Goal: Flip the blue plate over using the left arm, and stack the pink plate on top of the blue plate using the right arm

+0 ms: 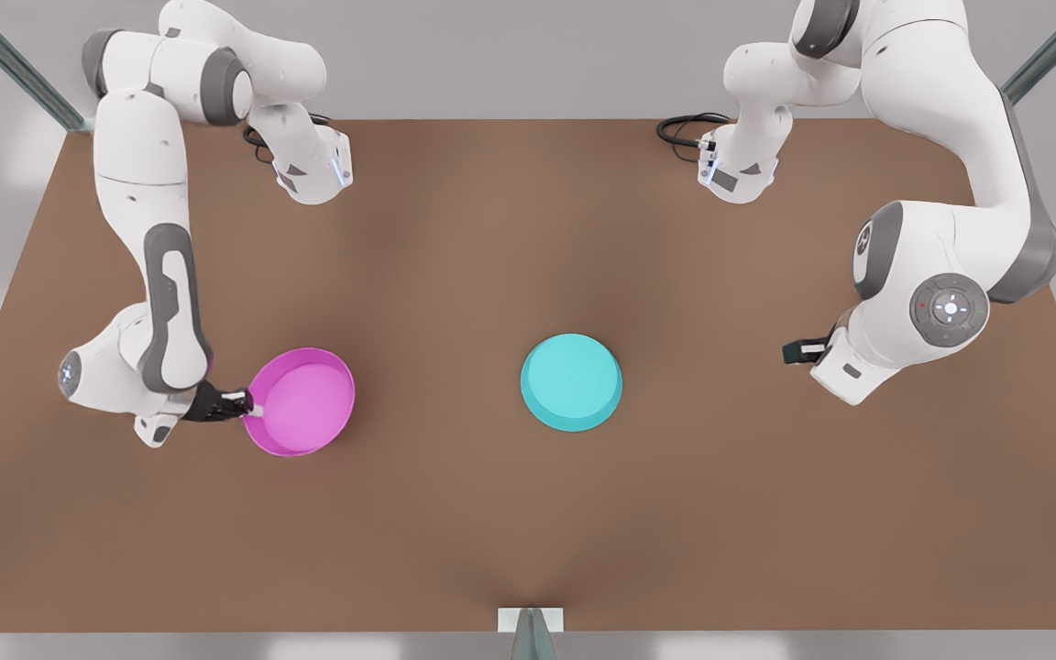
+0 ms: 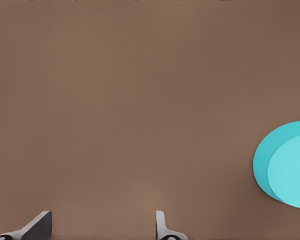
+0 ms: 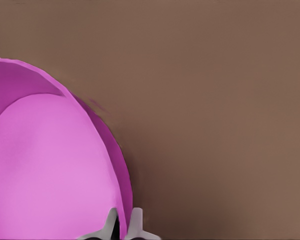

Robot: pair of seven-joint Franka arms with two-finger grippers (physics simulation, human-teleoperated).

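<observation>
Front view: right gripper [image 1: 248, 404] pinches the pink plate [image 1: 303, 401] by its rim on the table [image 1: 455, 513]; the blue plate [image 1: 571, 381] lies upside down mid-table; left gripper [image 1: 789, 351] waits apart.
Left wrist view: fingers [image 2: 162, 227] spread over bare table, blue plate [image 2: 284, 164] off to one side.
Right wrist view: pads [image 3: 136, 222] squeeze the rim; lift level, then centre it over the blue plate.

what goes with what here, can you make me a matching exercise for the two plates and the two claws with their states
Things:
1. blue plate
2. pink plate
3. right claw
4. left claw

States:
A. open over bare table, holding nothing
B. rim up, lighter inside showing
C. flat underside up, resting alone on the table
D. shut on a plate's rim

Pairs: 1-C, 2-B, 3-D, 4-A
</observation>
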